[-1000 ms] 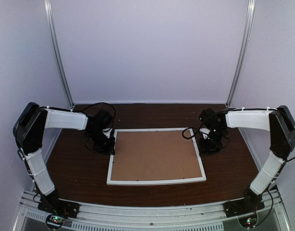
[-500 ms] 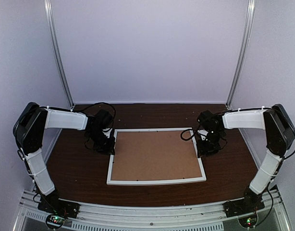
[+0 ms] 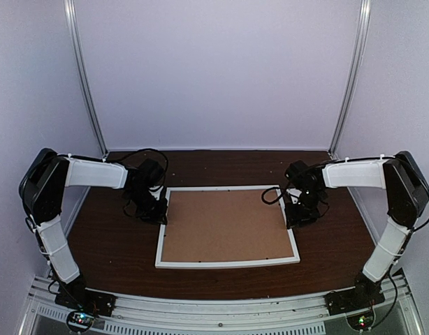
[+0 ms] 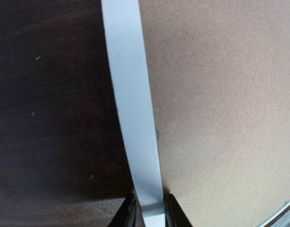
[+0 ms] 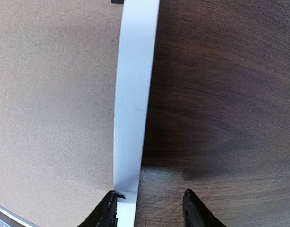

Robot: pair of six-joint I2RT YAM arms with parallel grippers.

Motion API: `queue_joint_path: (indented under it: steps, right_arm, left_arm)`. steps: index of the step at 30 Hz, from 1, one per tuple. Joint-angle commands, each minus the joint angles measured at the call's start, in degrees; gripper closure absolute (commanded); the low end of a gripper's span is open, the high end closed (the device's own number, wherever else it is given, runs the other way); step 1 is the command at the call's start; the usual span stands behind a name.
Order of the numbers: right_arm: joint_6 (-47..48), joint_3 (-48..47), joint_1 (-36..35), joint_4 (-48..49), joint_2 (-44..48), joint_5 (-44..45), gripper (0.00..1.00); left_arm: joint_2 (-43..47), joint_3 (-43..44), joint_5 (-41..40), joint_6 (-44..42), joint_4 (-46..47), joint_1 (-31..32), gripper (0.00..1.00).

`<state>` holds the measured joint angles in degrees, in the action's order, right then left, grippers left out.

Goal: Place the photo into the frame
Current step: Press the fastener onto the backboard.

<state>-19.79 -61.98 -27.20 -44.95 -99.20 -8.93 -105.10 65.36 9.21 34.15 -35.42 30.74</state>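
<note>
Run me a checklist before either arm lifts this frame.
1. Jaws of the left gripper closed on the frame, left rail: ok.
2. Jaws of the right gripper closed on the right rail: not ok; they straddle it, with a gap on the outer side.
3. backing board lying within the rails: ok.
4. photo under the board: cannot tell.
5. Frame flat on the table: ok.

A dark brown wood-grain bench [image 3: 117, 244] carries a thin-railed white rectangular picture frame [image 3: 228, 263], lying flat near its middle with its long sides running left to right. A plain brown backing board [image 3: 225, 223] fills its opening.
</note>
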Motion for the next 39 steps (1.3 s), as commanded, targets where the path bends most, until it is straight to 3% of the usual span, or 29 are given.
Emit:
queue_joint_path:
  steps: [1, 12, 22, 27, 32, 39]
  right_arm:
    - [-1.5, 1.7, -2.2, 2.0, -1.3, -1.2, 0.53]
    - [-2.0, 1.8, -3.4, 3.5, -3.6, -1.7, 0.53]
    - [-1.3, 0.2, -2.8, 0.6, 3.4, -1.7, 0.51]
    - [-1.9, 3.0, -2.3, 1.4, 6.7, -3.4, 0.51]
    - [-2.9, 7.5, -2.1, 2.9, 8.7, -4.1, 0.51]
    - [-4.5, 12.5, -2.1, 7.0, 9.8, -7.6, 0.53]
  left_arm:
    - [-0.7, -0.2, -1.1, -0.5, 2.3, 0.1, 0.77]
    - [-0.9, -0.1, -1.0, -0.6, 2.3, 0.1, 0.77]
    - [0.2, 0.5, -0.9, -0.9, 2.7, 0.1, 0.71]
    - [0.9, 1.0, -1.0, -1.4, 3.2, 0.1, 0.57]
    - [3.2, 1.0, -2.5, -1.5, 3.3, 0.1, 0.3]
    - [10.1, -2.5, -2.6, -3.3, 6.8, 0.1, 0.11]
